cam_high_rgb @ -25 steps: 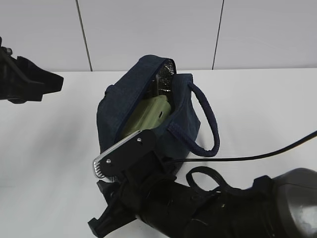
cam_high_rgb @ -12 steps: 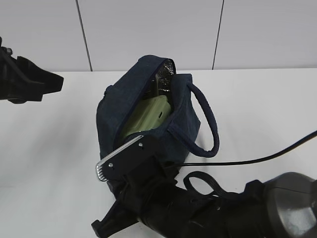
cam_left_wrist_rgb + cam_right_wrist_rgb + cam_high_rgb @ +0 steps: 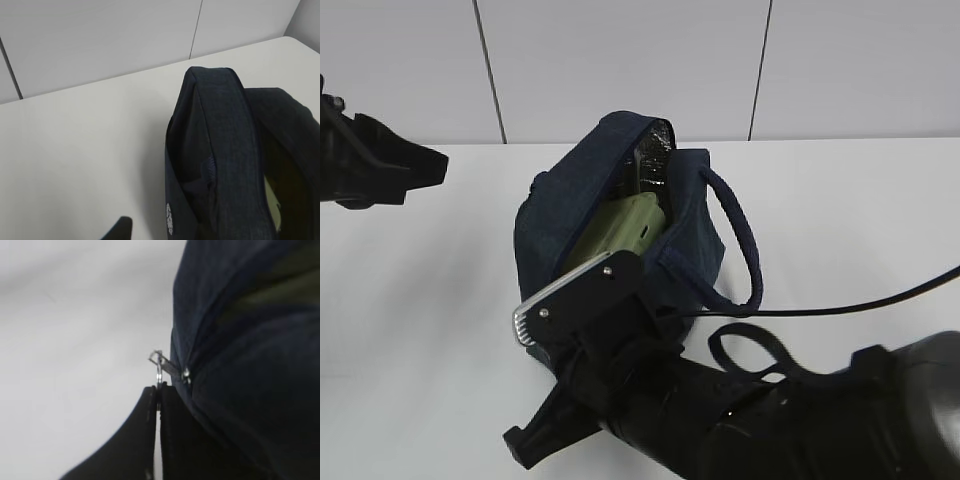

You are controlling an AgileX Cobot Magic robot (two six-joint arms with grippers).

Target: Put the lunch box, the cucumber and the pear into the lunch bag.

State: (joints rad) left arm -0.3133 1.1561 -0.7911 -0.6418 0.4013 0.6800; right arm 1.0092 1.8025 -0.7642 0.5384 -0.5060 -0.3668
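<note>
**Right claw pinching the zipper ring; bag already loaded with the box**

Exterior view: the lunch bag is sitting in the middle of the white counter, its mouth gaping and silver lining showing at the far end. The lunch box is lying inside it, its pale green lid tilted up toward the camera. The right arm is filling the lower foreground, and the right claw is pressing against the bag's near end. The left arm is waiting at the far left edge, well apart from the bag. Neither the cucumber nor the pear is showing here; they may be lying deeper in the bag under the box, but that cannot be told.

Left wrist view: the camera is looking down on the bag's navy wall and its open top. Only a dark tip is showing at the bottom edge, so I cannot tell how the left claw is standing.

Right wrist view: the right claw's jaws are pressing nearly together on the metal ring pull at the bag's corner, though the picture is blurred.

The step in hand looks like closing the bag. The next move is calling for a steady pull along the zipper track, keeping the ring from slipping out and the soft bag from dragging.
</note>
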